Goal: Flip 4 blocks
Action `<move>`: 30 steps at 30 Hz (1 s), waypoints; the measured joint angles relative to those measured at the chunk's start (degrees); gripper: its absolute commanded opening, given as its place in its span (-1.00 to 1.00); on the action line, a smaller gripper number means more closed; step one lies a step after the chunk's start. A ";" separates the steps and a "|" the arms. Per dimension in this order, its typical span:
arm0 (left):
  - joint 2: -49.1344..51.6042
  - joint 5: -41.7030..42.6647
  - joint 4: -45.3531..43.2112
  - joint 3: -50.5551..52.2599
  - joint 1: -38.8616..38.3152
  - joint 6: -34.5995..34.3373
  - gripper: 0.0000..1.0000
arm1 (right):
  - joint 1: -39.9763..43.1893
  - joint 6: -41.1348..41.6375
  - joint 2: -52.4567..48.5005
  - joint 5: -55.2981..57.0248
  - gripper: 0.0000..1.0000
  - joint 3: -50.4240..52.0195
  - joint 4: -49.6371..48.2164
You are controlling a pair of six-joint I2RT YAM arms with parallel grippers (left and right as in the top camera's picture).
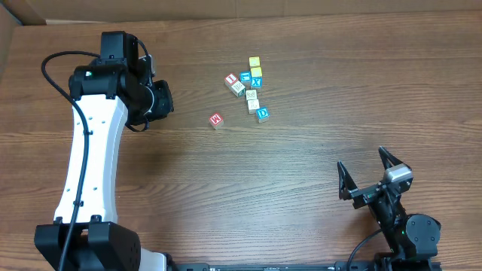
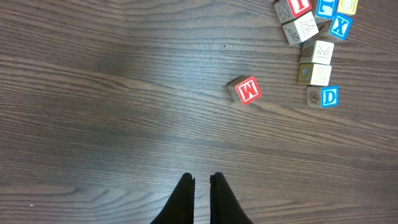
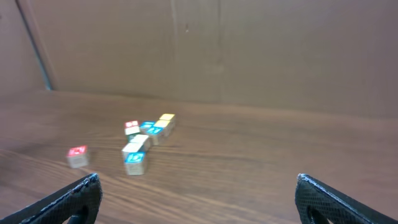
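Table: you are working on a dark brown wood-grain table (image 1: pixel 301 188), with brown cardboard walls (image 3: pixel 249 50) behind it.
Red block: the small red-faced wooden cube (image 1: pixel 216 120) with a white M lies alone on bare wood. Its red face is up, it is turned askew to the grain, and it sits apart from the cluster on the left arm's side.
Blue block: the small blue-faced wooden cube (image 1: pixel 262 114) marked D sits at the near end of the cluster, D upward.
Cream blocks: the two pale cream wooden cubes (image 2: pixel 320 53) (image 2: pixel 316 73) stand in a line touching each other, the nearer one just beside the D cube.
Other blocks: beyond these you see two yellow cubes (image 1: pixel 254 62), a blue cube marked X (image 1: pixel 257 82), another blue cube (image 1: pixel 245 77), a red-lettered cube (image 1: pixel 231 79) and a grey-patterned cube (image 1: pixel 239 88), all crowded together.
Left gripper: your left gripper (image 2: pixel 202 182) is clenched on nothing, fingertips almost meeting, over bare table. The red cube lies ahead of it and a little to the right, well apart.
Right gripper: your right gripper (image 1: pixel 367 172) is spread fully and grasps nothing. It is near the table's front right corner, far from every block.
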State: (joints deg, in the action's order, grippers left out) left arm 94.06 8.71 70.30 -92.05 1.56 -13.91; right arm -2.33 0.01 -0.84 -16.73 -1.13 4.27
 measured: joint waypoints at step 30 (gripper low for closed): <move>0.00 0.22 1.36 -0.02 0.00 0.31 -0.63 | -0.46 5.70 -76.08 -17.73 0.36 -88.59 63.32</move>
State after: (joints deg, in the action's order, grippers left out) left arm 94.06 8.93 71.66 -92.07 1.56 -13.61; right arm -2.79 5.72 -76.93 -34.46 -89.71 67.59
